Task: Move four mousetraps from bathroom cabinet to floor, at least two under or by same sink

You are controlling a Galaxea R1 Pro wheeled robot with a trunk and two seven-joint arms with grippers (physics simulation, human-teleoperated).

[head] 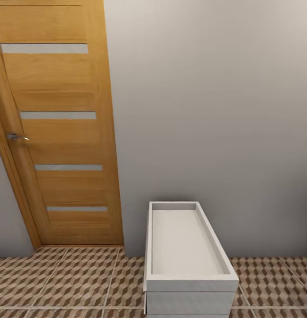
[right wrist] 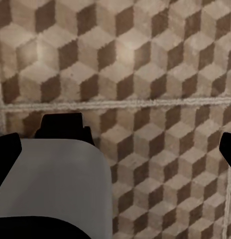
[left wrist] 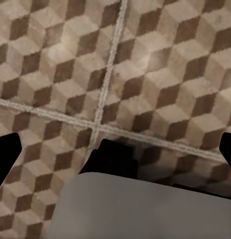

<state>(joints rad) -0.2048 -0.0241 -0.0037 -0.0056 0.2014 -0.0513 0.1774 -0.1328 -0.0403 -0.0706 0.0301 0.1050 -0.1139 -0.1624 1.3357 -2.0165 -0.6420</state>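
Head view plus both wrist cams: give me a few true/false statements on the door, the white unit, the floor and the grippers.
1. The wooden door is shut. True.
2. The door has a round black knob. False: it has a silver lever handle.
3. The white basin unit stands against the grey wall, to the right of the door. True.
4. The floor is plain white tile. False: its tiles carry a brown and beige cube pattern with pale grout lines.
5. A mousetrap lies in the basin. False: the basin's inside is bare white.
6. The left gripper holds a mousetrap. False: its dark fingertips sit at the picture's edges with patterned floor between them.
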